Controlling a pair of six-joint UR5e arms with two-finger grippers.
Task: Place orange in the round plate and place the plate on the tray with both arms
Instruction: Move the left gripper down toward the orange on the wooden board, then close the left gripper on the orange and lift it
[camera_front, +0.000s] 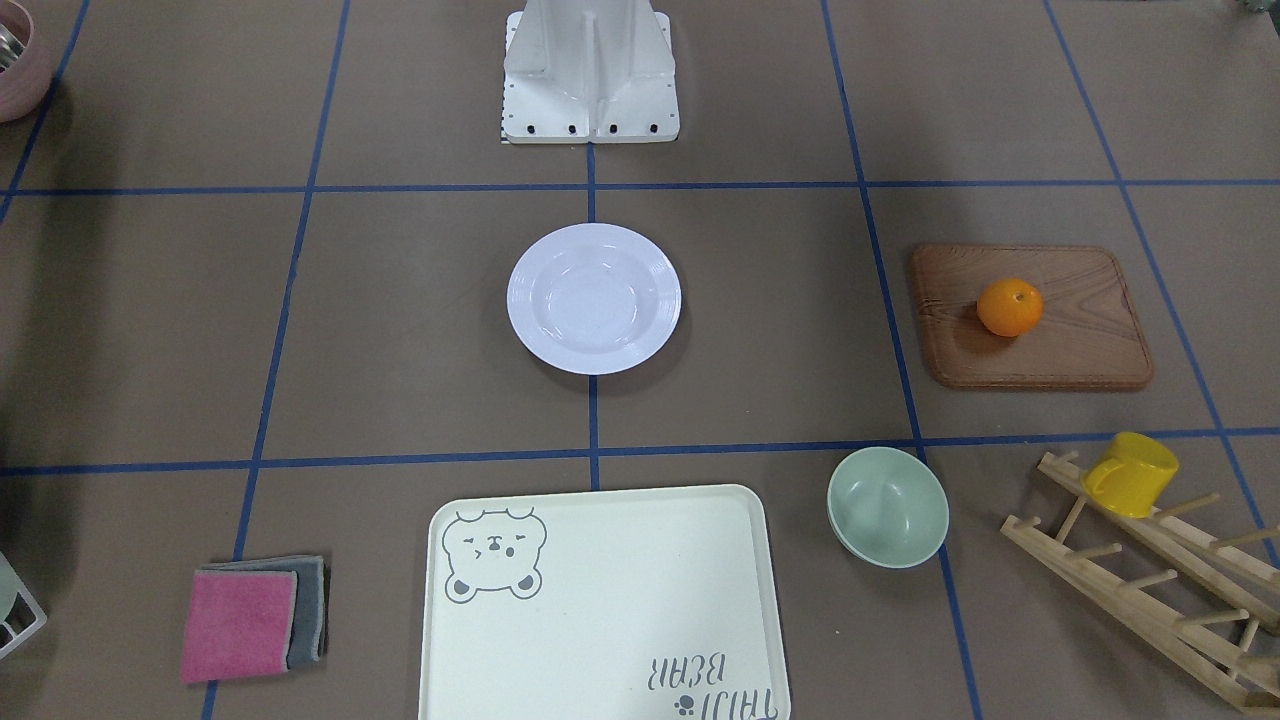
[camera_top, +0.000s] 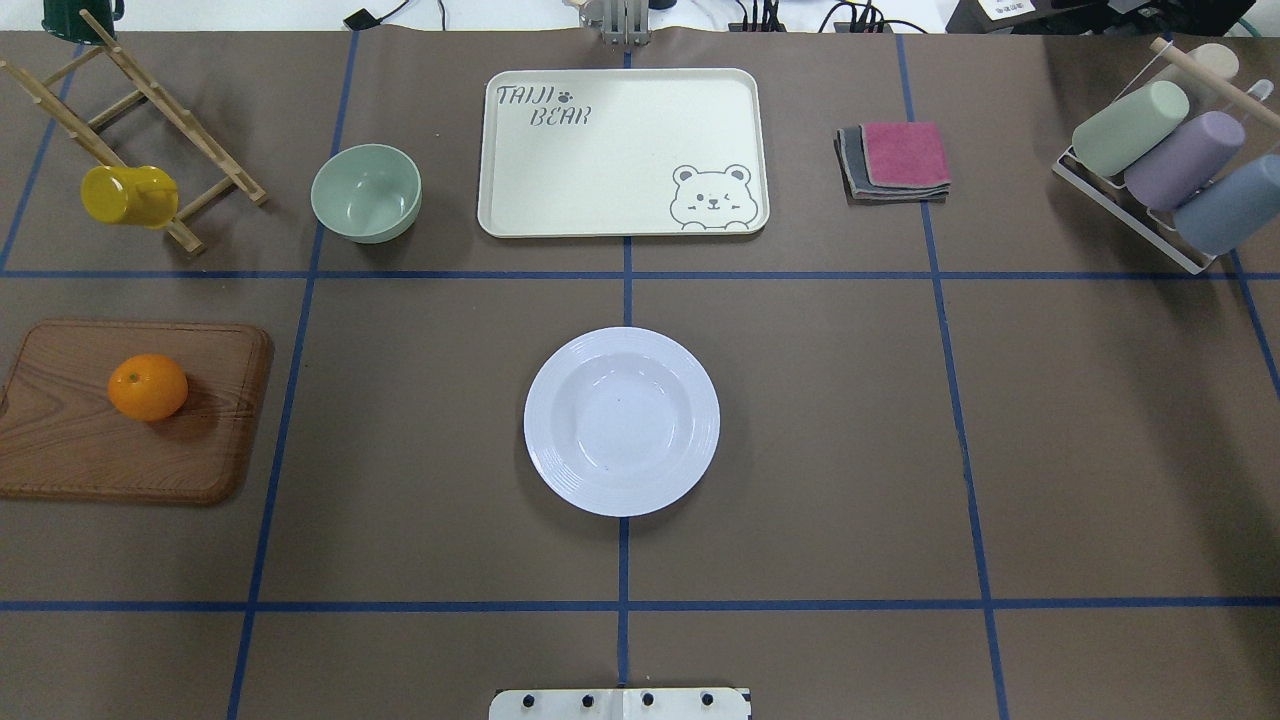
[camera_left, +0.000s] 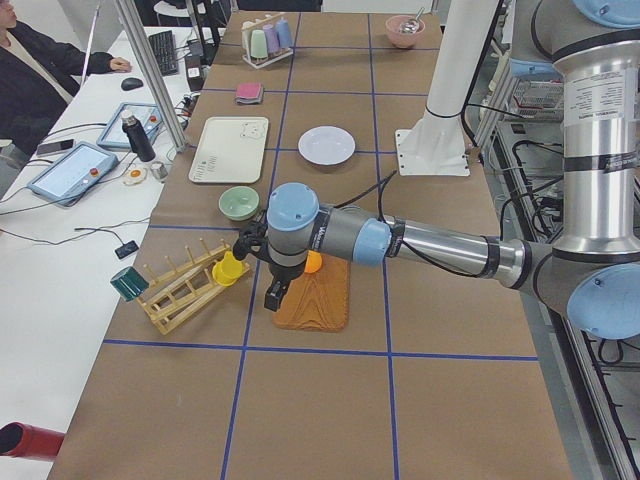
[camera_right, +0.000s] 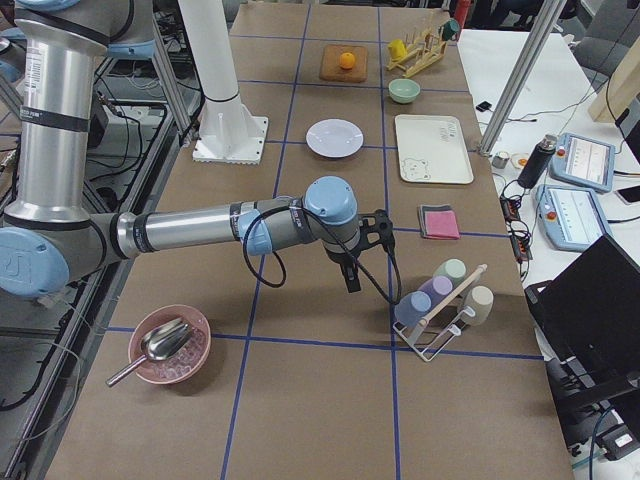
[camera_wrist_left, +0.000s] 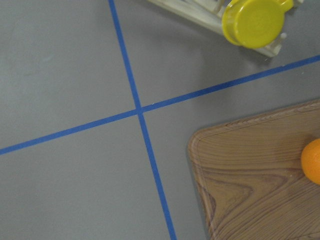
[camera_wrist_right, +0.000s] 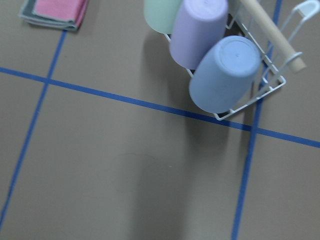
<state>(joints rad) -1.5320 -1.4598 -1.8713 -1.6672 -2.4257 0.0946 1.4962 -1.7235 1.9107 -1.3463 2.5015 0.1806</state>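
Note:
The orange (camera_top: 148, 387) sits on a brown wooden board (camera_top: 100, 455) at the table's left side. In the middle of the table lies the white round plate (camera_top: 621, 421), with nothing in it. The cream bear tray (camera_top: 620, 150) lies beyond it at the far edge, also bare. Only the exterior left view shows my left gripper (camera_left: 275, 297), hanging over the board's near end close to the orange (camera_left: 313, 263). My right gripper (camera_right: 352, 282) appears only in the exterior right view, over bare table near the cup rack. Both are open.
A pale green bowl (camera_top: 366, 192) stands left of the tray. A wooden peg rack holds a yellow cup (camera_top: 128, 195) at far left. Folded pink and grey cloths (camera_top: 895, 160) lie right of the tray, and a wire rack of cups (camera_top: 1170, 170) at far right. A pink bowl with a scoop (camera_right: 168, 345) sits near the right end.

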